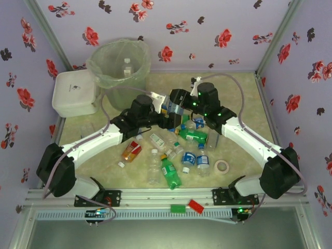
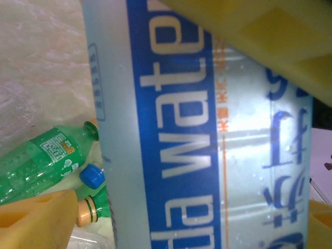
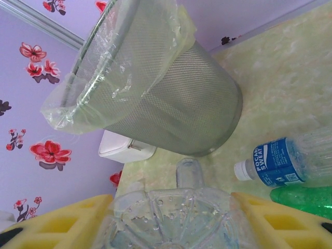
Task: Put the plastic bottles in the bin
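Right gripper (image 3: pixel 171 220): closed on the base of a clear plastic bottle with a blue label (image 2: pixel 176 129).

Left gripper (image 2: pixel 176 228): jaws spread wide, straddling that bottle. One yellow finger (image 2: pixel 31 223) stands clear of its side.

The tall grey mesh bin lined with a clear bag (image 3: pixel 171 104) stands at the far left corner, apart from the bottle.

Other bottles (image 1: pixel 170 174) lie on the pale green table (image 1: pixel 244 93).

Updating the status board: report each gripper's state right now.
Left gripper: jaws either side of the water bottle, grip cannot be told.
Right gripper: shut on the water bottle.
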Controlling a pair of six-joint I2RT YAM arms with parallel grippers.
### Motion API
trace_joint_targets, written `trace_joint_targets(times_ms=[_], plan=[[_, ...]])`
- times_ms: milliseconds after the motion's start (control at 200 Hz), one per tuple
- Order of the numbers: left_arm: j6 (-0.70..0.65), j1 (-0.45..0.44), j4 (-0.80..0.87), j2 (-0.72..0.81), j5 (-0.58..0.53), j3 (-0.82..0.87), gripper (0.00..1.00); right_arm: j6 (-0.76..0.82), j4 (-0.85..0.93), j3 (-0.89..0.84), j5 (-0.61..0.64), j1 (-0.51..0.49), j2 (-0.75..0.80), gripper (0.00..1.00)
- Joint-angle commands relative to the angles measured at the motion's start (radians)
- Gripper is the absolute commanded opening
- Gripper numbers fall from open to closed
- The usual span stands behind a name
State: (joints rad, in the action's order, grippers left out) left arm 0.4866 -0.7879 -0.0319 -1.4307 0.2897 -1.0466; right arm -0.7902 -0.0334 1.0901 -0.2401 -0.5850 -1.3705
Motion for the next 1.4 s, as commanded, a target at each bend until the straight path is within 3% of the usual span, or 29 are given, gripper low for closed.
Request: trace_joint_targets(times_ms=[0, 120, 255, 415, 525, 815, 1100, 1310, 1395], plan=[[-0.037, -0.008, -0.021, -0.005, -0.056, -0.029, 0.87, -0.012, -0.012, 0.017, -0.01, -0.013, -0.002, 0.39], [-0.036, -0.008, -0.038, -0.002, -0.078, -0.023, 0.75, -0.008, 0.003, 0.024, 0.001, -0.015, -0.01, 0.46], [-0.039, -0.009, -0.058, 0.012, -0.104, -0.015, 0.67, 0.012, 0.032, 0.053, 0.002, -0.015, -0.009, 0.52], [-0.044, -0.008, -0.061, 0.031, -0.133, -0.011, 0.59, 0.044, 0.063, 0.09, 0.017, -0.015, 0.013, 0.74], [-0.054, -0.004, -0.036, 0.055, -0.167, -0.017, 0.58, 0.099, 0.129, 0.122, 0.075, -0.013, 0.045, 0.99], [-0.13, 0.089, 0.092, 0.162, -0.229, -0.071, 0.58, 0.184, 0.281, 0.122, 0.315, 0.026, 0.177, 1.0], [-0.183, 0.356, 0.165, 0.196, -0.227, -0.225, 0.58, 0.171, 0.31, 0.011, 0.515, 0.056, 0.272, 1.0], [-0.174, 0.548, 0.189, 0.08, -0.219, -0.376, 0.58, 0.144, 0.256, -0.066, 0.51, 0.057, 0.274, 1.0], [-0.197, 0.591, 0.227, -0.002, -0.219, -0.484, 0.58, 0.206, 0.199, -0.104, 0.438, 0.057, 0.274, 1.0]])
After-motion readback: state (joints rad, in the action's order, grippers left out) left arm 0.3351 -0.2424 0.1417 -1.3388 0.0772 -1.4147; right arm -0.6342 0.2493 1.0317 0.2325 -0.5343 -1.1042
